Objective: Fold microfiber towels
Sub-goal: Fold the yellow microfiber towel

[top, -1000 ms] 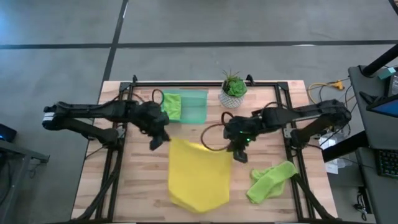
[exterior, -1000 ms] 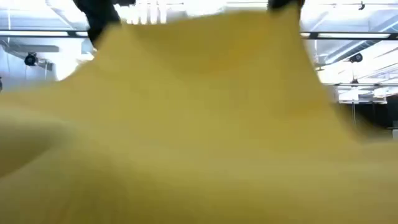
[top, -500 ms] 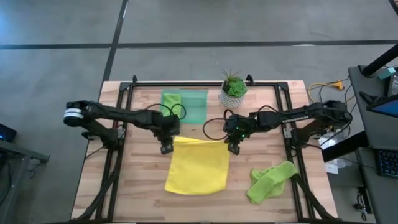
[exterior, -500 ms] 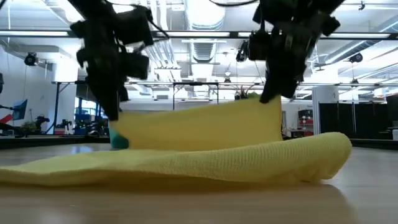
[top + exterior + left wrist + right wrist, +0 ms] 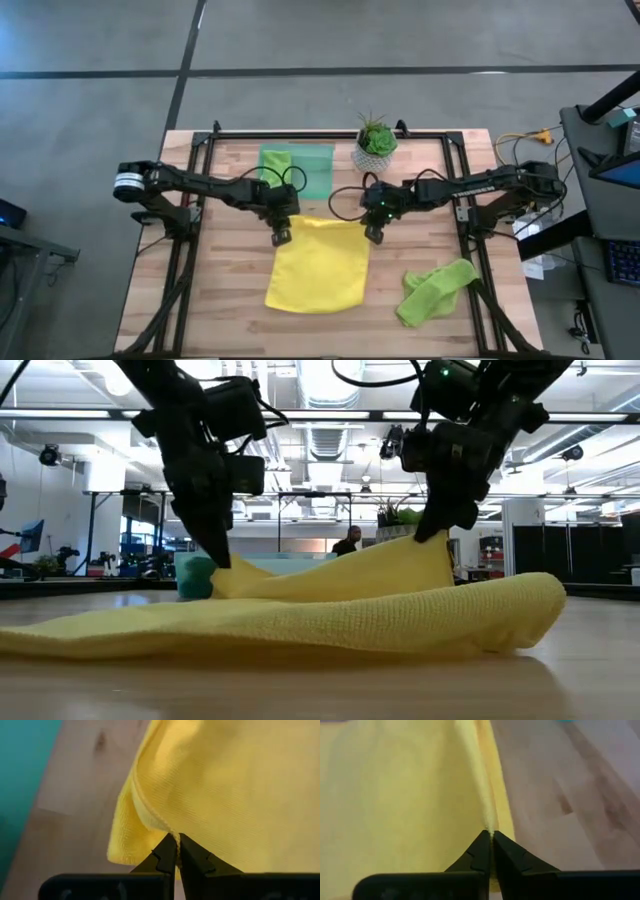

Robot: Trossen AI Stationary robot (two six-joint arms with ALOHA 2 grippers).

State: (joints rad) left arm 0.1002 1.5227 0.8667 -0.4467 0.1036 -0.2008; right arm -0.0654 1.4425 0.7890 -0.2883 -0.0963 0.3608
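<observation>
The yellow towel (image 5: 318,265) lies spread on the wooden table, its far edge (image 5: 330,572) raised a little and sagging between my two grippers. My left gripper (image 5: 281,236) is shut on its far left corner. My right gripper (image 5: 373,235) is shut on its far right corner. A lime green towel (image 5: 435,290) lies crumpled near the table's right front. Another lime green towel (image 5: 277,166) rests in the green tray (image 5: 312,172). My left gripper pinches the yellow towel's hemmed edge at the far left corner (image 5: 172,836) between its two fingertips, slanting down from above. The corner is lifted slightly; the cloth falls slack from it onto the table. My right gripper pinches the towel's edge at the far right corner (image 5: 490,831) between its two fingertips, slanting down from above. That corner (image 5: 435,545) is held a little above the table, and the rest of the towel lies on the wood.
A small potted plant (image 5: 376,145) stands at the far edge, right of the tray. A black frame (image 5: 200,215) runs along both sides of the table. Bare wood lies left of the yellow towel (image 5: 230,290).
Both grippers have come down toward the table, still shut on the yellow towel's corners, and have moved closer together. The towel, which hung in front of the low camera, has settled onto the table; only its far edge stays raised.
</observation>
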